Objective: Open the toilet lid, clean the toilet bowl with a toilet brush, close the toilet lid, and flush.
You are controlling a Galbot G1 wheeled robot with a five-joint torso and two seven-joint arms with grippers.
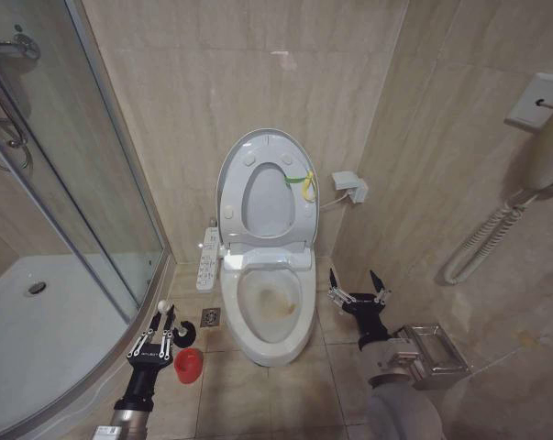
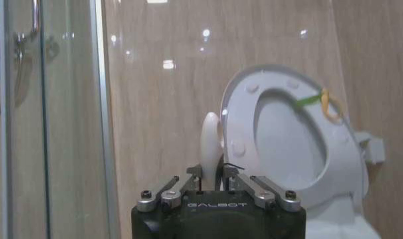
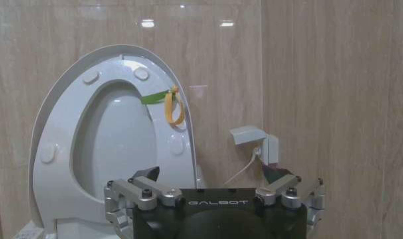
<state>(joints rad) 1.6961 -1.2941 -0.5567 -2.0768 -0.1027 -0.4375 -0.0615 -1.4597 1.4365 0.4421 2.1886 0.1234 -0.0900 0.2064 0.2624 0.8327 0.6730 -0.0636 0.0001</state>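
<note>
- Left gripper, low on the left beside the glass shower door, pinches the thin white stick handle of the toilet brush above the small red cup-shaped holder.
- Right gripper hangs spread, right of the stained white ceramic toilet bowl.
- Glossy white oval toilet lid stands raised against the wall.

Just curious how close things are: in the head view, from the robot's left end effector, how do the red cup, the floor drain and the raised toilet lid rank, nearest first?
From the left end effector:
1. Red cup, on the floor just beside it.
2. Floor drain, toward the toilet bowl.
3. Toilet lid, raised against the back wall.
</note>
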